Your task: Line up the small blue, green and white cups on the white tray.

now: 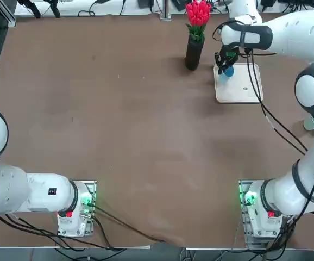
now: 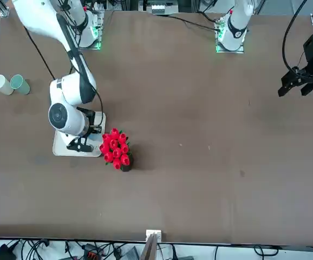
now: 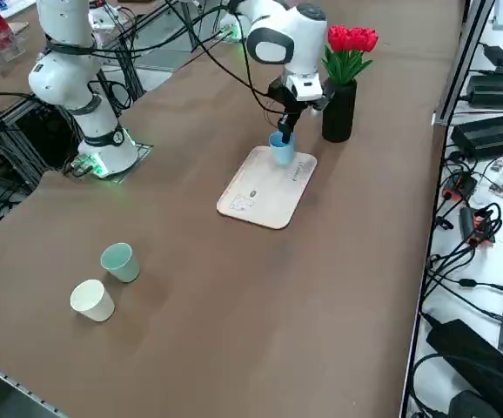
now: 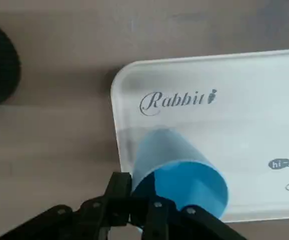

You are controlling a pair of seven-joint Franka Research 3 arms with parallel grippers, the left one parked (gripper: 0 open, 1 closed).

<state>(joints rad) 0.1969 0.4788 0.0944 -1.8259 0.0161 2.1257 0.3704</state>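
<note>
Placing step: our right gripper [image 4: 133,186] pinched closed on blue cup [image 4: 192,182], far left of white tray [image 1: 234,94]. Next: release, lift clear, fetch green cup [image 3: 121,263].

The right arm [image 1: 295,176] reaches from its base [image 1: 261,209] at the near right toward the far side, bending at the elbow [image 1: 309,89] out on the right and turning back left to the wrist [image 1: 246,35]. The right gripper [image 4: 133,184] hangs low at the far right, pointing down, its two fingers closed.
</note>
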